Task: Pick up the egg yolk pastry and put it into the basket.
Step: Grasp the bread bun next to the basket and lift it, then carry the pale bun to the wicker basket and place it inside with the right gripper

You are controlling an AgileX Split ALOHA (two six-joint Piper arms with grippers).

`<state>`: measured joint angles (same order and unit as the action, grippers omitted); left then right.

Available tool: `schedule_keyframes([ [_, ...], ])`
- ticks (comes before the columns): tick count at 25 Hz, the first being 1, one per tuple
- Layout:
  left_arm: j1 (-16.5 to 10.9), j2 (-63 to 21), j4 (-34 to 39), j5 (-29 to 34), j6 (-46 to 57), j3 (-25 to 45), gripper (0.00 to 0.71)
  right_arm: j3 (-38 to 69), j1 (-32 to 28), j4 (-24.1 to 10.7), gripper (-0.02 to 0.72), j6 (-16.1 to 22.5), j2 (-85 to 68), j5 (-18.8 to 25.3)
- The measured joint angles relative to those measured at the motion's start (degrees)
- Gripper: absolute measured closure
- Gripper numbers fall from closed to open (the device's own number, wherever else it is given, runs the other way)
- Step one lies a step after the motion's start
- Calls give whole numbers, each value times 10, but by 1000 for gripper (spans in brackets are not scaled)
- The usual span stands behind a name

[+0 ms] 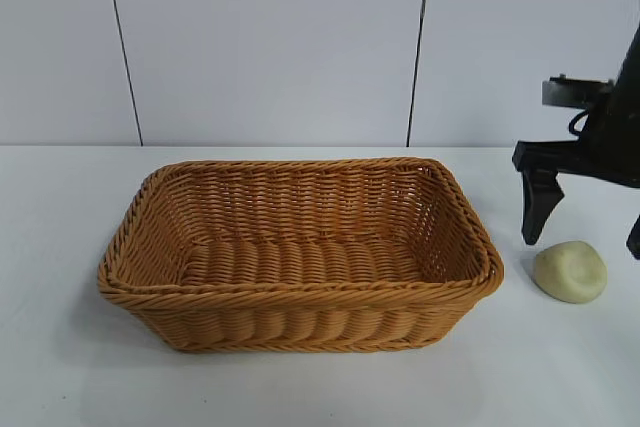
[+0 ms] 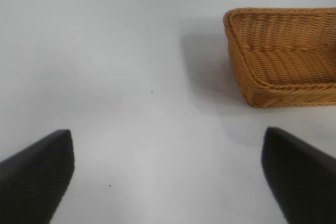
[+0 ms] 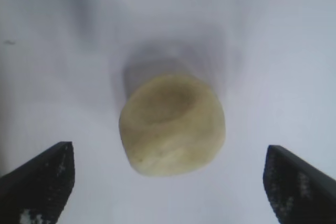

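Note:
The egg yolk pastry (image 1: 570, 271) is a small pale cream lump with a shallow dimple, lying on the white table just right of the basket (image 1: 300, 292). The basket is a large golden-brown wicker rectangle, empty. My right gripper (image 1: 585, 237) hangs open just above and behind the pastry, one finger (image 1: 537, 202) in view and the other at the picture's edge. In the right wrist view the pastry (image 3: 172, 124) lies ahead of the wide-open gripper (image 3: 169, 179), untouched. My left gripper (image 2: 168, 174) is open and empty over bare table, the basket's corner (image 2: 247, 85) ahead of it.
A white wall with dark vertical seams (image 1: 122, 47) stands behind the table. The table's far edge runs behind the basket. Bare table lies left of and in front of the basket.

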<state>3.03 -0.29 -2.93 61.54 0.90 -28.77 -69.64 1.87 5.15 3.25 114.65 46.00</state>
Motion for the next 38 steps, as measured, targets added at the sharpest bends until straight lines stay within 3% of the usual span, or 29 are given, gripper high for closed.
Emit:
schedule_keyframes([
  [4,0,0,0,0,0,0,15,0,0,0,8,0,29,-10],
  [6,0,0,0,0,0,0,15,0,0,0,44,0,32,-13],
  [12,0,0,0,0,0,0,15,0,0,0,423,0,32,-7],
  [14,0,0,0,0,0,0,15,0,0,0,489,0,28,-6],
  [19,0,0,0,0,0,0,15,-11,0,0,521,0,-12,21],
  [28,0,0,0,0,0,0,15,-144,8,-3,521,0,-84,148],
  [38,0,0,-1,0,0,0,15,-191,151,-3,521,13,-86,171],
])
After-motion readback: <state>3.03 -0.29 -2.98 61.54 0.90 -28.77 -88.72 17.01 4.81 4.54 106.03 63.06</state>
